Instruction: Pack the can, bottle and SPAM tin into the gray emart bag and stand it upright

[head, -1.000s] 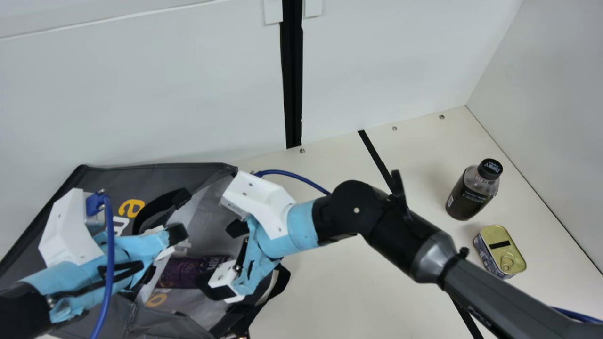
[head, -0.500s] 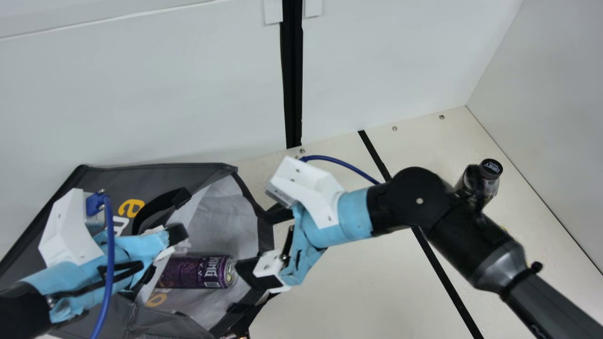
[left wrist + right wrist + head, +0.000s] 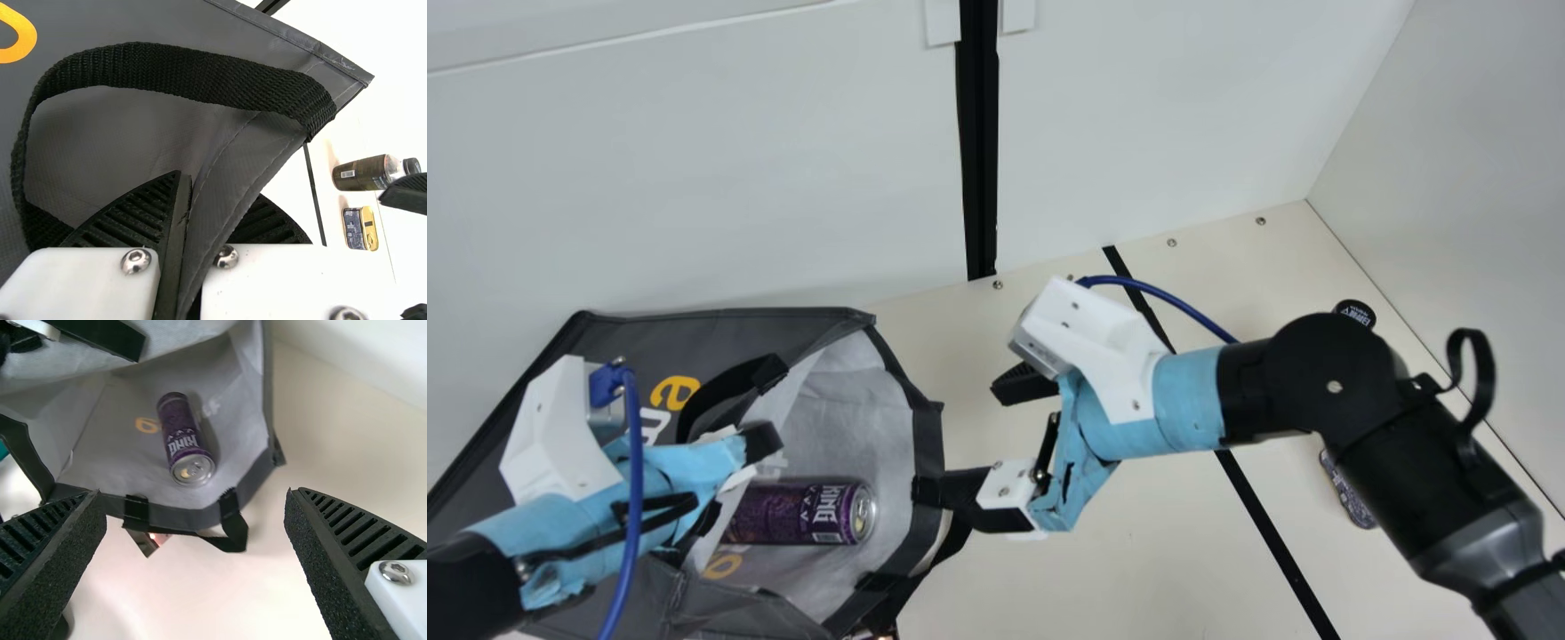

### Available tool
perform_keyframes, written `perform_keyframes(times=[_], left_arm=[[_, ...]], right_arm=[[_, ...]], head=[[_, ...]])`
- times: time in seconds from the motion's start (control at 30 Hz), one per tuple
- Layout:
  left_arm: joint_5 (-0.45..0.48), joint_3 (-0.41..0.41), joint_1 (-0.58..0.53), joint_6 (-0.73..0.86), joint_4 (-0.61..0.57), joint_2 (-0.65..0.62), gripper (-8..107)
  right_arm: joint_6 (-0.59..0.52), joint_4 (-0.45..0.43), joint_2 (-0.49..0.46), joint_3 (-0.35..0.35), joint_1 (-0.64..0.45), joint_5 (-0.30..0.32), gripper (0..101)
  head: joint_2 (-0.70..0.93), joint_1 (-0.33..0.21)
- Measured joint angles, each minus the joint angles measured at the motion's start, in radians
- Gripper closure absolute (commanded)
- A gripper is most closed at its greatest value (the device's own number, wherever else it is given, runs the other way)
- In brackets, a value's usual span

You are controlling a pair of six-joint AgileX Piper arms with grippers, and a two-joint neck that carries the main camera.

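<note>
Pincer, right [image 3: 971, 437]: spread wide, holding nothing; withdrawn from above the can to just outside the bag's mouth. Pincer, left [image 3: 220, 184]: clamped on a fold of the gray emart bag [image 3: 725, 327], bag lying mouth sideways. One purple drink can [image 3: 796, 513]: on its side inside, now fully exposed at its lid end; likely packed. Outstanding, on the table [image 3: 1138, 569]: one dark-labelled bottle [image 3: 363, 173]; one SPAM tin [image 3: 353, 230], beside it. Bag yet to be stood upright. Probable next item: either of these.

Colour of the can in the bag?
Dark purple with pale lettering, silver lid; the can shows best in the main view.
</note>
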Motion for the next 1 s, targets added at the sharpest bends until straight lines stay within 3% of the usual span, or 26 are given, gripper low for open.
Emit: perform_keyframes(times=[1.0], left_arm=[[0.0,0.0,0.0,0.0,0.0,0.0,107]], right_arm=[[0.206,-0.254,-0.179,-0.029,-0.272,0.027,6]], head=[[-0.002,0.0]])
